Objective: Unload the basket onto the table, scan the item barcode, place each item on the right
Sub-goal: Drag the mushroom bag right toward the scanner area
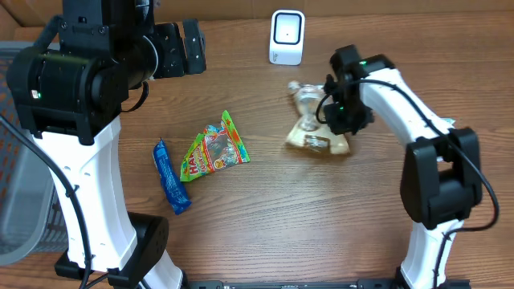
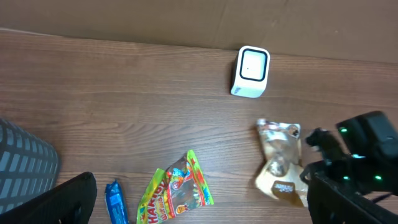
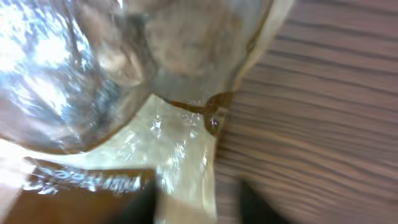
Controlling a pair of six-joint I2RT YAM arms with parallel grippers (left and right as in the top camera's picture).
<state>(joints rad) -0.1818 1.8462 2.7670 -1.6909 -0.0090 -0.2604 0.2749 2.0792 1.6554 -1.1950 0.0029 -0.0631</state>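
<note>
The clear snack bag lies on the surface, pressed close beneath the right pincer, whose jaws are partly open.

Bare worktop runs along the near edge, while a blue wrapper, gummy bag and clear packet crowd the middle, a scanner the far edge.

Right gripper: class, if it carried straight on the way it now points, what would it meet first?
The clear snack bag, most likely. The right gripper points down over it, and its wrist view is filled by the bag close ahead. The exact gap is unclear.
</note>
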